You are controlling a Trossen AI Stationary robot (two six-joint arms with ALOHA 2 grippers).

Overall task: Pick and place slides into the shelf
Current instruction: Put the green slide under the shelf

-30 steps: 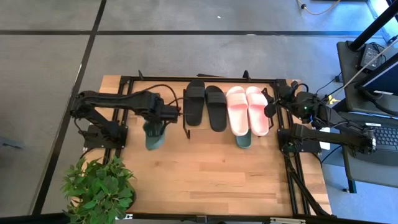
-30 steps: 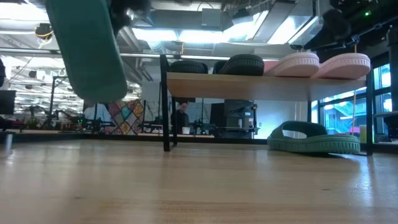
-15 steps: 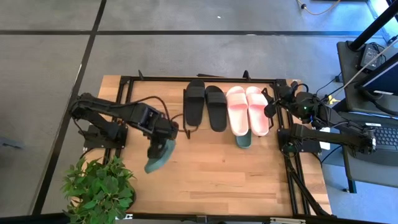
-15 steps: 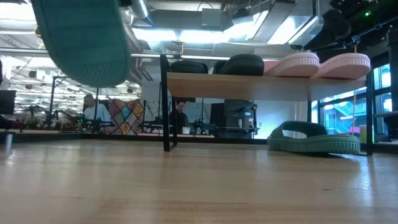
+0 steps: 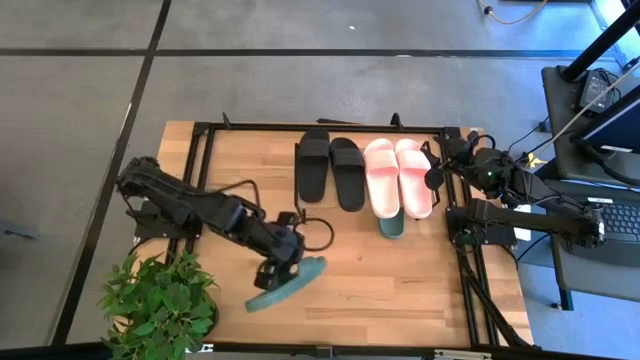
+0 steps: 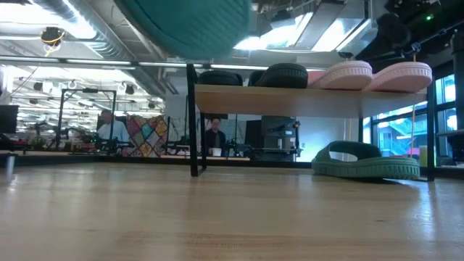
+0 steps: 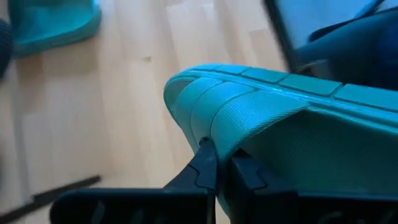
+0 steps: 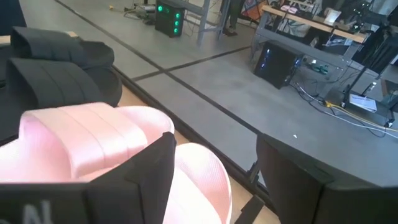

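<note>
Gripping a dark green slide (image 5: pixel 288 285) by its strap, the left end effector (image 5: pixel 279 268) is holding it above the near part of the table (image 5: pixel 400 290), fingers clenched on the strap. Farther back, the second green slide (image 5: pixel 391 224) is lying under the shelf (image 5: pixel 300 205), which is carrying the black pair (image 5: pixel 331 172) and pink pair (image 5: pixel 398 176). The right end effector (image 5: pixel 436 172) is waiting beside the pink pair, fingers spread

My left gripper (image 5: pixel 283 268) reaches out high, fingers pinched together; my right gripper (image 5: pixel 438 172) waits, fingers apart.
</note>
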